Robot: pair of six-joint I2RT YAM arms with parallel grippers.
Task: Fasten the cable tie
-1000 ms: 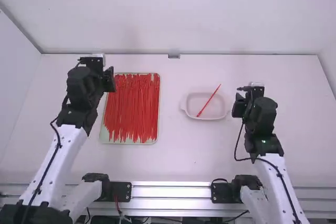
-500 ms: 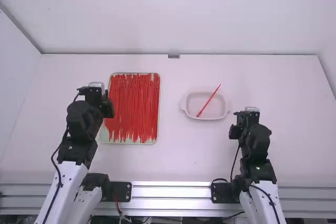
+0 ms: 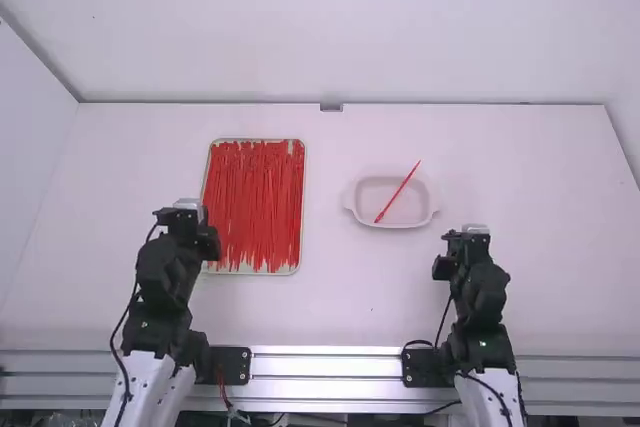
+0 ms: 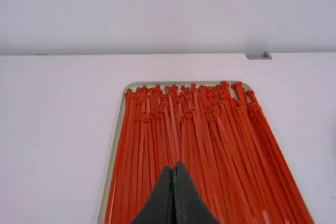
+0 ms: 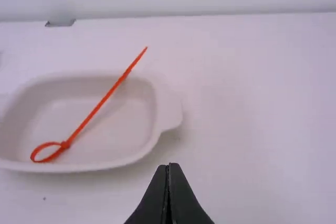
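The left end effector (image 4: 174,167) is held closed and empty over the near end of a tray (image 4: 116,129) filled with loose red cable ties (image 4: 199,135). Further right, a looped cable tie (image 5: 86,119) is laid in a white dish (image 5: 167,109), its tail over the rim. The right end effector (image 5: 168,167) is closed on nothing, near the dish.
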